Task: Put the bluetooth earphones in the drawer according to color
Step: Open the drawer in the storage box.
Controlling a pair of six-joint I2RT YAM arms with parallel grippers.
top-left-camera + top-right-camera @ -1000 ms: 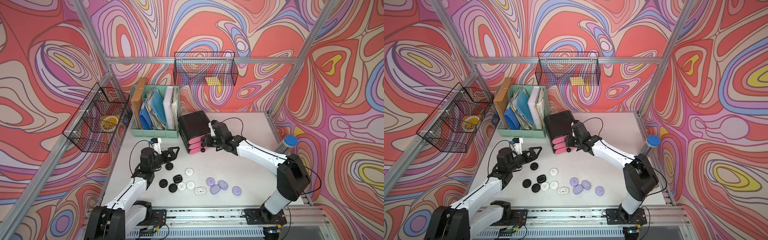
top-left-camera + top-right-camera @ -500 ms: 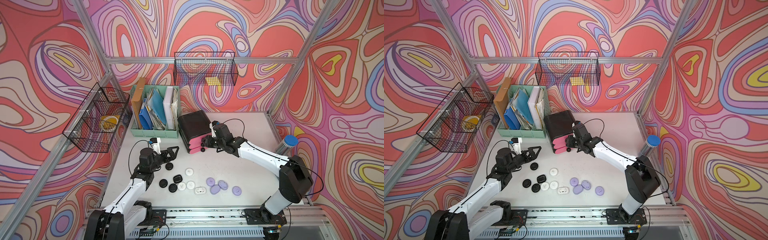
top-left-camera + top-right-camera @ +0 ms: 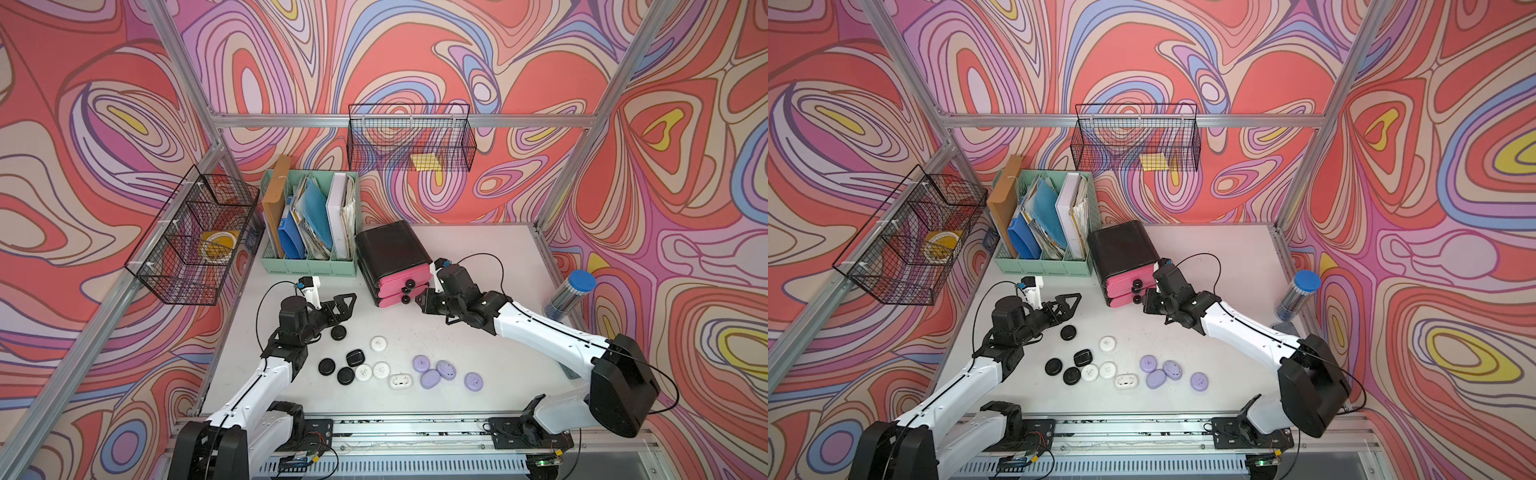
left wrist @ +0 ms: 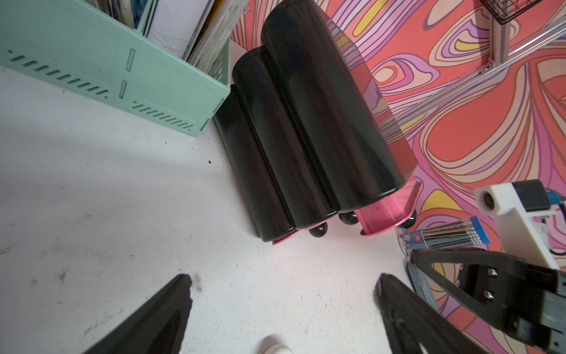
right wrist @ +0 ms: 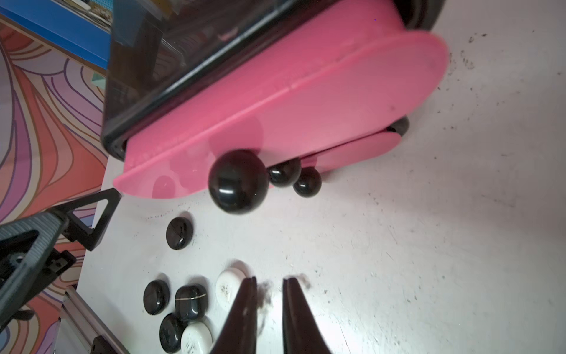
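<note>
Right tool (image 5: 269,282): positioned in front of the drawer (image 3: 390,249), level with its pink fronts. My fingers are drawn close with a narrow slit between them, pinching nothing. In the right wrist view the top knob (image 5: 237,180) lies ahead of the fingertips and apart from them.

Left tool (image 4: 283,282): spread wide and empty, over the desk (image 3: 478,257), pointing toward the drawer. One of the black earphones (image 3: 338,332) lies just beside it.

Drawer: stands on the desk just beside the organizer (image 3: 309,266). The top drawer (image 5: 306,101) sits a little way out of the black shell, and the left wrist view shows a strip of its pink tray. The two lower fronts look closed. I cannot see into the top drawer.

Earphones: every one I can see lies on the desk, in front of the drawer and well apart from it. The black ones are toward my left, three clustered and one apart near my left tool. The white earphones (image 3: 381,369) are in the middle, one set nearer the drawer. The purple earphones (image 3: 430,379) are toward my right, three close together and one just beside them.
</note>
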